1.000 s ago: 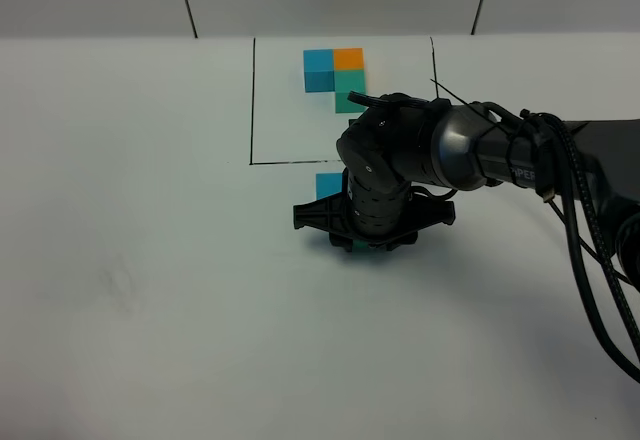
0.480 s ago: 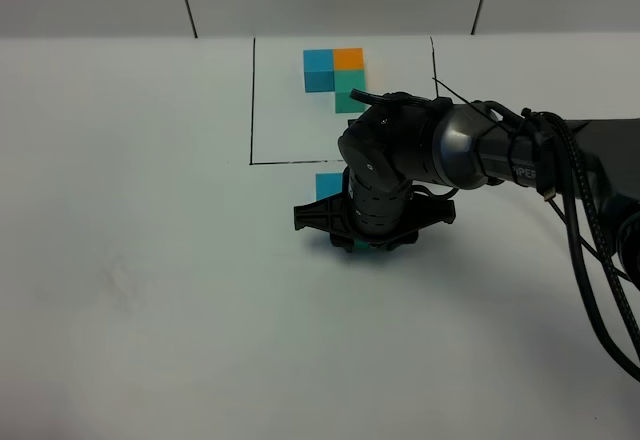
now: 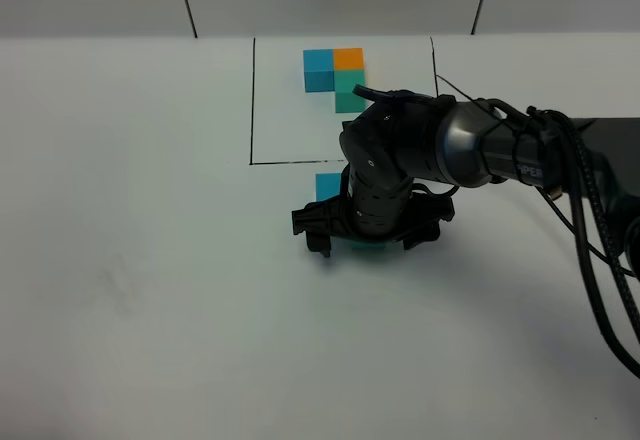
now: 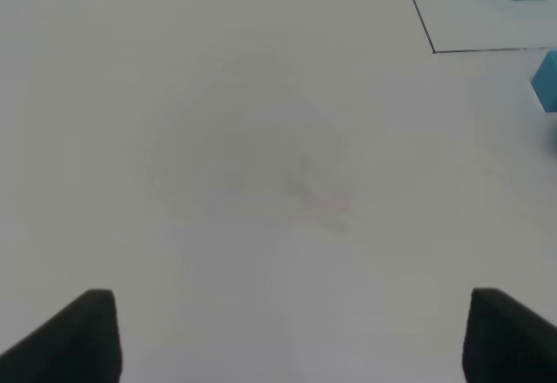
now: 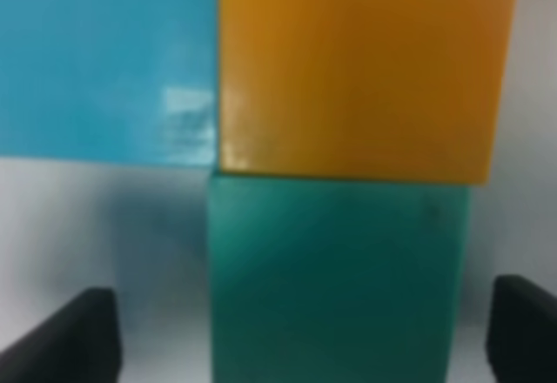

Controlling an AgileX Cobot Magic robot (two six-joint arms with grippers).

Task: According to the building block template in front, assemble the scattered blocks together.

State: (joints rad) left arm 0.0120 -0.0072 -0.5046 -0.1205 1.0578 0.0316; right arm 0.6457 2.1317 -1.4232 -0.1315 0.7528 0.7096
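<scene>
The building block template (image 3: 336, 73), an L of blue, orange and teal-green cubes, lies inside the thin black frame at the back. In the right wrist view the scattered blocks sit together: the blue cube (image 5: 104, 52) beside the orange cube (image 5: 361, 70), and the teal-green cube (image 5: 335, 270) touching the orange one. My right gripper (image 5: 300, 331) is open, its fingers apart from the teal-green cube on either side. From above, the right gripper (image 3: 365, 238) hides the orange cube; only the blue cube (image 3: 326, 186) and a sliver of the teal-green cube (image 3: 372, 249) show. My left gripper (image 4: 291, 339) is open over bare table.
The right arm (image 3: 470, 150) reaches in from the right, with black cables (image 3: 590, 260) hanging beside it. The black frame line (image 3: 252, 100) marks the template area on the white table (image 3: 150, 260). The left wrist view catches the frame's corner (image 4: 433, 50).
My right gripper has opened, its fingers spreading away from the teal-green cube it was shut on. The cube now rests on the table. The left gripper has not moved.
</scene>
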